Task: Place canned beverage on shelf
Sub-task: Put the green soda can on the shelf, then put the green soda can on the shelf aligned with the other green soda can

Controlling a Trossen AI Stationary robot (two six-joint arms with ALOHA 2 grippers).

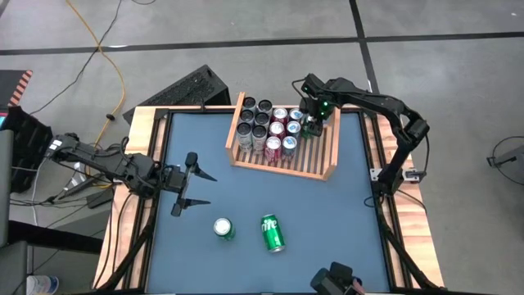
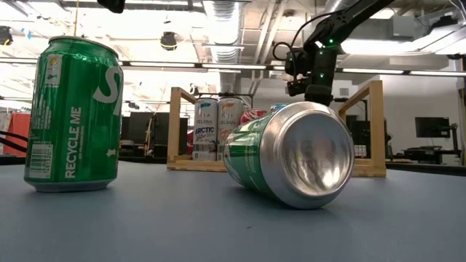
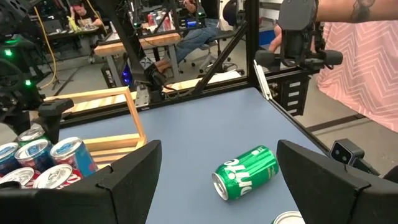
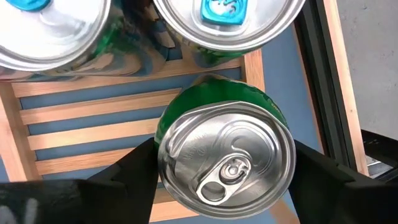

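Right gripper [image 4: 224, 171] is over the shelf [image 1: 330, 154], its fingers straddling an upright green can [image 4: 225, 160] beside stocked cans [image 1: 266, 127]; grip or release undeterminable. Left gripper [image 1: 195, 188] waits wide over the desk [image 1: 327, 221].

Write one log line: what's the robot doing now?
right gripper: jaws straddling upright green can in shelf | left gripper: open, waiting | two green cans on table

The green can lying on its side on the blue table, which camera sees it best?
The low view: the green can lying on its side fills the middle. The high view shows it small; the left wrist view shows it farther off; the right wrist view misses it.
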